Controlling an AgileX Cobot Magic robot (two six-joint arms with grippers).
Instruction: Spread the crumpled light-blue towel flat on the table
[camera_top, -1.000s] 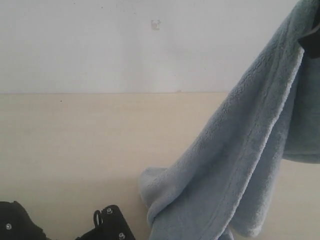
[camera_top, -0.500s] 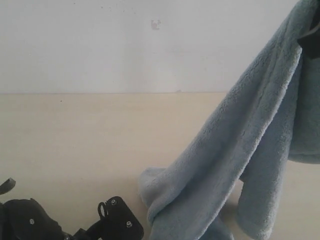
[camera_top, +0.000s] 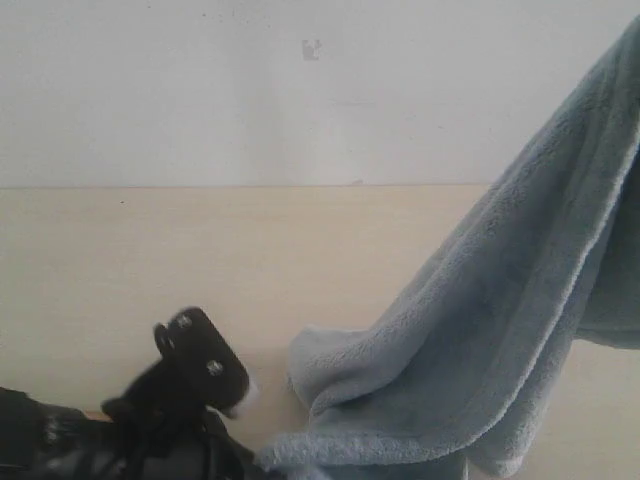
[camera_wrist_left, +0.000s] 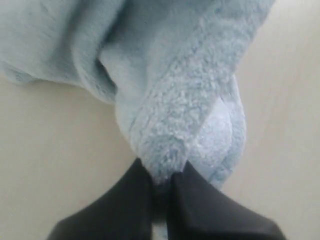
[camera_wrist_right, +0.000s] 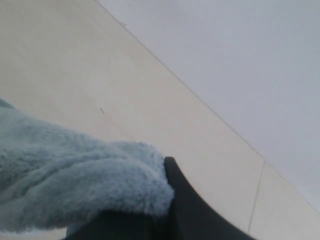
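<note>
Your left gripper (camera_wrist_left: 162, 186) has its fingers pinched tight on a fold of the towel (camera_top: 500, 330), low down by the table (camera_top: 150, 270) — fluff bulges right out past the tips. Your right gripper (camera_wrist_right: 166, 192) is closed on the towel's other end, up high past the top right of the outside view — so the cloth hangs in a long slant, with its lower bunch down at the table.

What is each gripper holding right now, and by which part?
Both hold the towel. The left gripper pinches a folded lower edge near the table; the right gripper clamps an upper part, raised high.
</note>
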